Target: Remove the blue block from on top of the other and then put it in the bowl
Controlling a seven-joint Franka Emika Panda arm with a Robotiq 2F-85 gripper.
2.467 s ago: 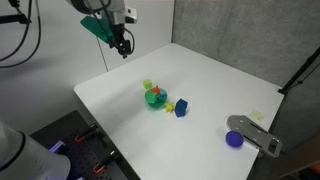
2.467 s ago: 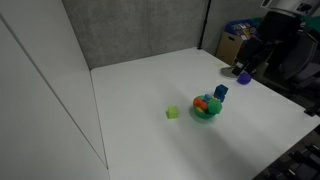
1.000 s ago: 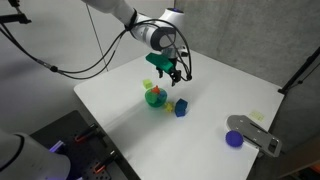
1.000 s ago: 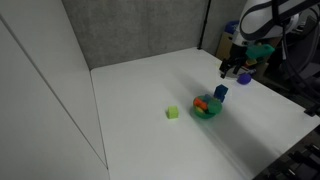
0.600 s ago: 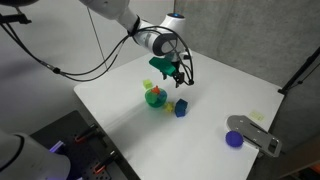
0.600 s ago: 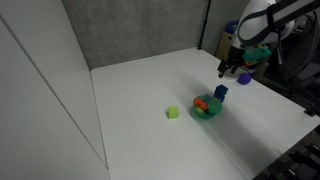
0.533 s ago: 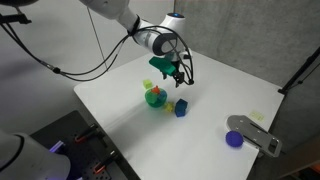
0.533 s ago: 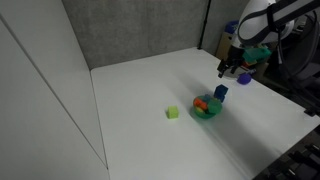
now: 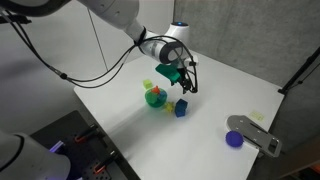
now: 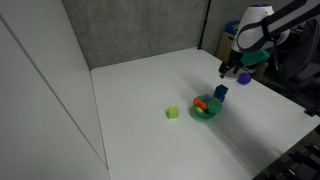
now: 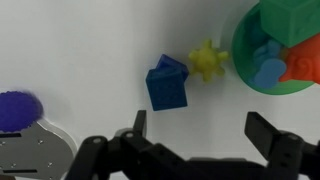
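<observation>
The two dark blue blocks form one small stack on the white table, seen in both exterior views (image 9: 181, 107) (image 10: 220, 92). From above in the wrist view the blue block (image 11: 167, 85) partly hides the other beneath it. The green bowl (image 9: 152, 101) (image 10: 207, 111) (image 11: 240, 50) stands close beside the stack and holds orange, blue and green pieces. My gripper (image 9: 184, 86) (image 10: 228, 70) (image 11: 200, 128) is open and empty, hovering above the table just beside the stack, touching nothing.
A small yellow star-shaped piece (image 11: 207, 60) lies between stack and bowl. A yellow-green block (image 10: 172, 113) sits apart from the bowl. A round purple ball (image 9: 234, 139) (image 11: 15, 108) rests at a grey plate (image 9: 258, 136). The table's edges are near in both exterior views.
My arm has swung from my own side of the table over the bowl and come lower, closer to the blue stack. The blocks and the bowl have not moved.
</observation>
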